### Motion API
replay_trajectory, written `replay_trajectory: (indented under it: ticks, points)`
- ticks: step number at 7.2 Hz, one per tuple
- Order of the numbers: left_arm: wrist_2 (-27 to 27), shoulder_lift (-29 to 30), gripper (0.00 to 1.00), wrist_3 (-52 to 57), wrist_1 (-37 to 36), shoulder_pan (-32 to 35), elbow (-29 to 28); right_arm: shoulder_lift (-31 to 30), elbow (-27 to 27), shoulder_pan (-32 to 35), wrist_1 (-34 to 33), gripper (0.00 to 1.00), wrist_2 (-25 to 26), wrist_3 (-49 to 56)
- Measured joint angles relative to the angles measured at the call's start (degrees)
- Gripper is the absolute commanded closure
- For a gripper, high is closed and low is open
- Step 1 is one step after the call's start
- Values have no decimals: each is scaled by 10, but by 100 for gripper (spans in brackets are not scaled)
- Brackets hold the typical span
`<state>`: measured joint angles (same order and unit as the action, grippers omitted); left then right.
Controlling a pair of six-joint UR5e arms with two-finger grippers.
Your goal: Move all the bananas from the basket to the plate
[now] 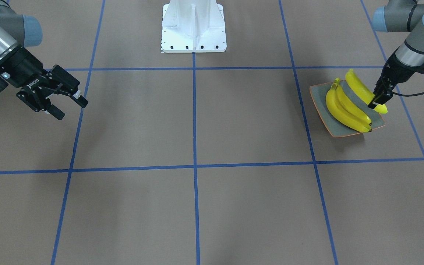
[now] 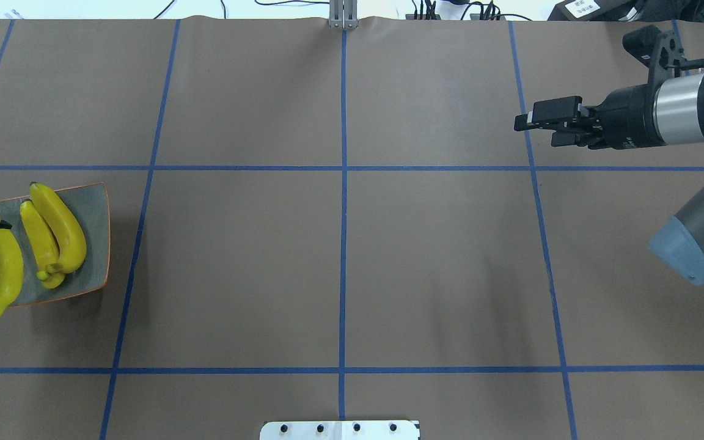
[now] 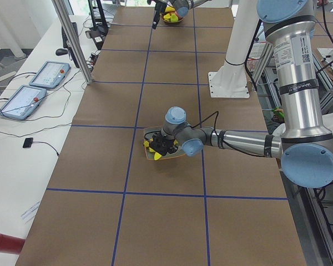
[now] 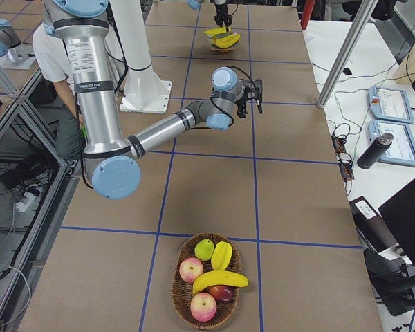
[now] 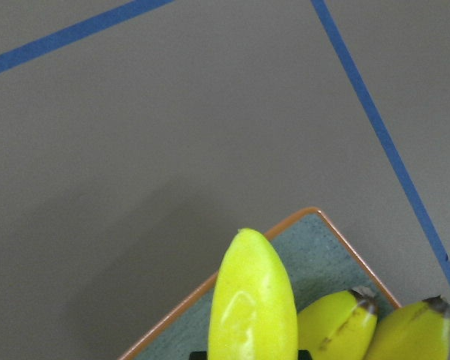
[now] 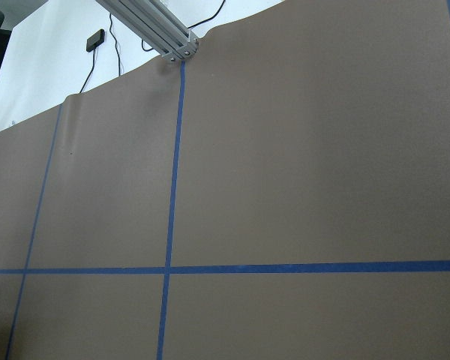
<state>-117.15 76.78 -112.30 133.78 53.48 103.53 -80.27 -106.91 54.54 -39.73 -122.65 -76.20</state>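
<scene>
- Front-facing view: the left gripper (image 1: 377, 101) pinches the third banana (image 1: 359, 88) near one end. The fruit lies along the plate (image 1: 377, 120) edge, its tip past the rim. My judgement: released here, it may roll off onto the table (image 1: 234, 121). Two bananas (image 1: 344, 108) lie in the dish, touching each other.
- Overhead view: the right gripper (image 2: 538, 122) is spread, empty and well apart from the plate. I expect no clash.
- Left side view: the wrist hides most of the plate.
- Right side view: the basket (image 4: 178, 290) holds one banana (image 4: 221, 279) not yet moved, resting on apples (image 4: 191, 270). A careless grasp could push the round fruit out.
- Left wrist view: the third banana overhangs the rim corner.
- Right wrist view: table only.
</scene>
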Motion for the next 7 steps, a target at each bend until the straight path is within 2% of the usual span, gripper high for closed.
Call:
replay_trajectory:
  ticks: [3,4,5,7]
  points:
    - [1,0,45,23,-5,-1,-2,0,0,1,1,0,-2,0]
    - [1,2,41,26,-13,-2,-2,-1,-2,2,2,0,-4,0]
    - [1,4,0,28,-18,-2,-1,-1,-6,2,2,0,-4,0]
    - [-11,3,0,42,-20,3,16,-4,-12,5,0,0,-5,-1]
